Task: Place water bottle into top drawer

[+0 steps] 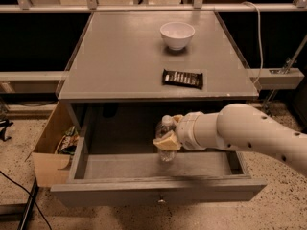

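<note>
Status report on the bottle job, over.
End effector inside open top drawer, shut on water bottle. Bottle upright, not yet released. Bowl and snack bar up top, out of the way.

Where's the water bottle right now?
Mid-view: the water bottle is upright, held by the gripper inside the open top drawer, near its middle.

The tan-fingered gripper (171, 132) clasps the small clear plastic water bottle (163, 127) upright. Both are within the open grey wooden top drawer (153, 190).
</note>
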`<state>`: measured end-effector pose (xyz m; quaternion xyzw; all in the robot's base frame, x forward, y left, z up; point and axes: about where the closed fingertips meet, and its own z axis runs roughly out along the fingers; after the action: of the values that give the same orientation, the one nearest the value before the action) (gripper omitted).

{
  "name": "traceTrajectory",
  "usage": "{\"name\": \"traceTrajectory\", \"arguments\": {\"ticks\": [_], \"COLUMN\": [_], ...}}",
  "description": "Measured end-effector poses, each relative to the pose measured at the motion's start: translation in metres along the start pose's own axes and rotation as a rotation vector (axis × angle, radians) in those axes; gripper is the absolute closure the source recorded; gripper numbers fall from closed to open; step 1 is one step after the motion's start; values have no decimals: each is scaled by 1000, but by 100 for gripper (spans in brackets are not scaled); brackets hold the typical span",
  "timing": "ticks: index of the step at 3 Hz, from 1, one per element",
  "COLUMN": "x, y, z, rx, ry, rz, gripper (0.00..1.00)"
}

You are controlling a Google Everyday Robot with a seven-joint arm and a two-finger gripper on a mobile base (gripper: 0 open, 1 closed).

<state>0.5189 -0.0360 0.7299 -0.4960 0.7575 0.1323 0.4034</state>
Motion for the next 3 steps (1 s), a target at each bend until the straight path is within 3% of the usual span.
{"name": "traceTrajectory", "arguments": {"ticks": [2, 3], "x": [11, 11], "y": [0, 0], "z": [22, 22], "rx": [-2, -2], "ry": [-78, -77], "rz": [1, 2], "gripper": [100, 100]}}
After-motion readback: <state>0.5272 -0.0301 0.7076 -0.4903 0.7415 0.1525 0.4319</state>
